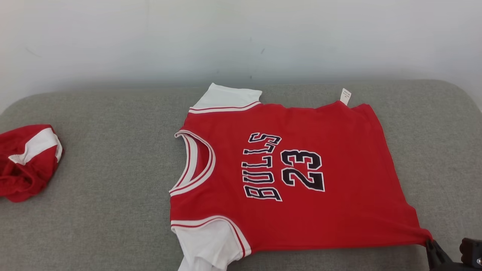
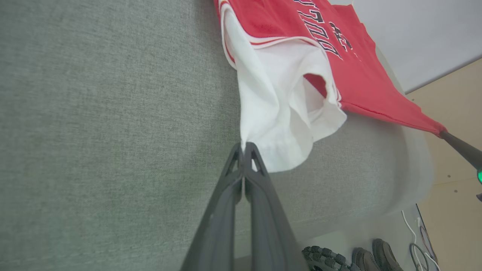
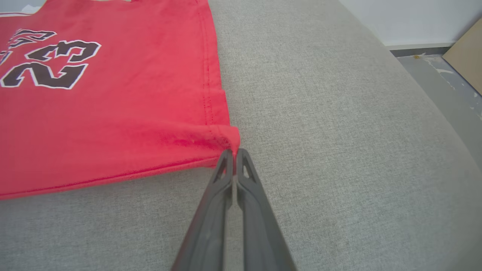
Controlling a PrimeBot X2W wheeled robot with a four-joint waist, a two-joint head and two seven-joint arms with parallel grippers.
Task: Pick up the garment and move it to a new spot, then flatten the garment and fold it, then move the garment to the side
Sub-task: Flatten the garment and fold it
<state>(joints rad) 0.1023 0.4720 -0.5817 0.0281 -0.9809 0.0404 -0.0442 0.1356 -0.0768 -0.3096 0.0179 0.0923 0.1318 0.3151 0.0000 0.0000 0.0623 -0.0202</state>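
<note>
The garment (image 1: 301,177) is a red jersey with white sleeves and "BULLS 23" in dark letters, spread on the grey cushion with its neck to the left. My right gripper (image 1: 430,241) is shut on the jersey's near hem corner (image 3: 231,141) at the lower right of the head view. In the left wrist view my left gripper (image 2: 243,147) is shut on the hem of the near white sleeve (image 2: 278,109). The same red corner (image 2: 433,128) is stretched to a point by the right gripper's fingers (image 2: 461,146).
A second red and white garment (image 1: 28,162) lies bunched at the cushion's far left. The grey cushion (image 1: 113,195) ends at a white wall behind. Off its near edge, shoes (image 2: 354,259) and cables (image 2: 418,244) lie on the floor.
</note>
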